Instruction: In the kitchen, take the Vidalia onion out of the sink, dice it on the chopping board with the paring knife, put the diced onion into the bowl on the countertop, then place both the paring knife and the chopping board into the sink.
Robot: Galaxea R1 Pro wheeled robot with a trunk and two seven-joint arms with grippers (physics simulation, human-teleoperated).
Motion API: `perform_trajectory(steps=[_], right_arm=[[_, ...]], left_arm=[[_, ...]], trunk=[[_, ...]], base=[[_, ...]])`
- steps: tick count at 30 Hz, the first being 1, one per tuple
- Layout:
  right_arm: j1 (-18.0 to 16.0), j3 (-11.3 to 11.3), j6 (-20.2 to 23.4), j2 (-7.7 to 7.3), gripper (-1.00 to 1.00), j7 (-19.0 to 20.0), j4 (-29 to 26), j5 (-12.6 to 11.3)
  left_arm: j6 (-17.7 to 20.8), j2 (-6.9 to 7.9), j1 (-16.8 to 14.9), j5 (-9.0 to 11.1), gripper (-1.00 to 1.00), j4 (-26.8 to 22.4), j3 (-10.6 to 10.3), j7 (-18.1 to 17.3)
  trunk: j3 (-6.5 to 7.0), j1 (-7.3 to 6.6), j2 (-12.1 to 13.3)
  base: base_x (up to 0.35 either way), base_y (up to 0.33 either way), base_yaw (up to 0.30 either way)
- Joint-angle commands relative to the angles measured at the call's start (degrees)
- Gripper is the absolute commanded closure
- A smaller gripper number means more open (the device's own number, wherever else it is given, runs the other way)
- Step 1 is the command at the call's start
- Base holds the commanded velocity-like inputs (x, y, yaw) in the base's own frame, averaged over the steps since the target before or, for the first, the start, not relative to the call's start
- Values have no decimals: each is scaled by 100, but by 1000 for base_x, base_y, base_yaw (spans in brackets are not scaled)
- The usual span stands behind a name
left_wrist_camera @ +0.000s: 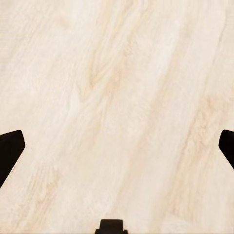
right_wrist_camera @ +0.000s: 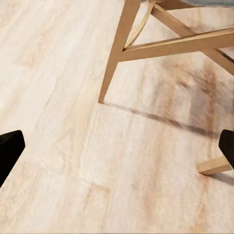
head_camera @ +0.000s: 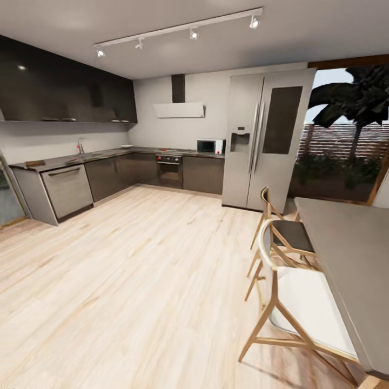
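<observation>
The dark kitchen countertop (head_camera: 108, 154) runs along the far left wall, several steps away across the wooden floor. A faucet (head_camera: 81, 145) marks the sink there; the basin's inside is hidden at this distance. A flat brown thing, perhaps the chopping board (head_camera: 35, 162), lies near the counter's left end. A pale dish that may be the bowl (head_camera: 127, 146) sits further back. In the left wrist view my left gripper (left_wrist_camera: 117, 148) hangs open over bare floorboards, its black fingertips (left_wrist_camera: 9, 146) far apart. My right gripper (right_wrist_camera: 117, 148) is open too, above the floor beside a chair leg (right_wrist_camera: 114, 53).
A grey dining table (head_camera: 351, 259) with two wooden chairs (head_camera: 302, 302) stands close on the right. A steel fridge (head_camera: 265, 140), oven (head_camera: 169, 170) and microwave (head_camera: 209, 146) line the back wall. Open wooden floor (head_camera: 135, 270) stretches toward the counter.
</observation>
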Motion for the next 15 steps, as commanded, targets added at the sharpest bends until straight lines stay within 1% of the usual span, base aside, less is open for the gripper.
perform_trajectory(steps=[1, 15], right_arm=[[-2, 2, -16, 0, -100, -14, 2, 3], [-2, 2, -16, 0, -100, -14, 2, 3]], left_arm=[[-11, 0, 0, 4, -100, -3, 2, 5], [-11, 2, 0, 4, -100, -3, 3, 5]], trunk=[[-5, 3, -2], [-5, 3, -2]], base=[[267, 77, 248], [267, 144, 247]])
